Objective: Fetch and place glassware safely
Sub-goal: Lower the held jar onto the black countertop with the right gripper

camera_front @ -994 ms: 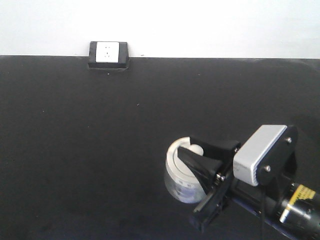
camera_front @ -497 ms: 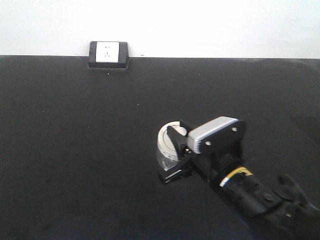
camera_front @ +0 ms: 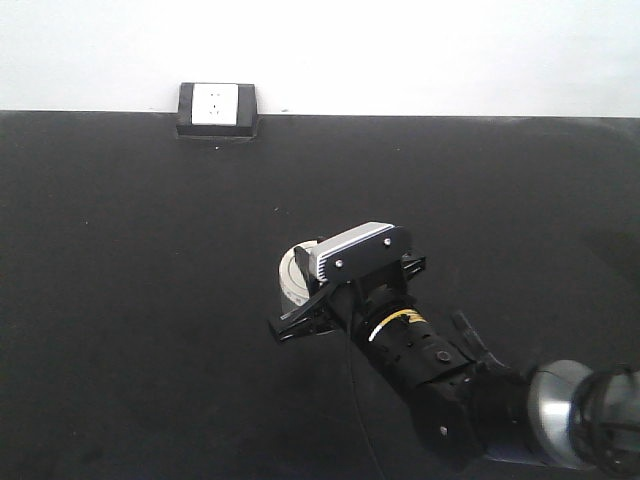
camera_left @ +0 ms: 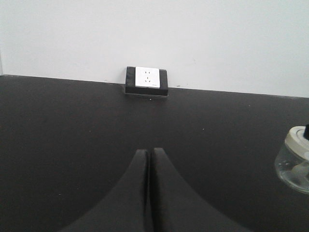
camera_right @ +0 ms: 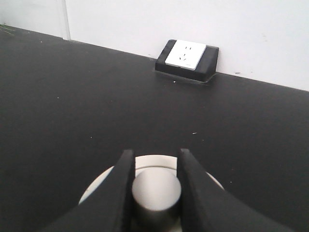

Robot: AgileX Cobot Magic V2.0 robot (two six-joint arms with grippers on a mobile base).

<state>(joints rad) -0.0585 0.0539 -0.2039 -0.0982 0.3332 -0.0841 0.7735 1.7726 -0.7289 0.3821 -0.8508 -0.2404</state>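
Jar [camera_left: 294, 162] gripped by lid knob [camera_right: 156, 191], mid-table.
The knob is pinched between the fingers of the right gripper [camera_right: 155, 162], probably so the glass is spared pressure. Whether the jar is lifted off the black table [camera_front: 120, 250] cannot be told. The left gripper [camera_left: 148, 159] is closed on nothing. A socket block [camera_front: 217, 108] is seen at the far wall.

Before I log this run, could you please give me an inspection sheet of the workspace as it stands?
Surface: black table, no spills seen.
Job's things: glass jar, upright, cream lid on.
Clutter: nothing seen.
Hands: right hand closed on the lid knob; left hand shut, empty.
Cables: thin black cable beside the right wrist.
Surroundings: white wall; socket box at the table's back edge.
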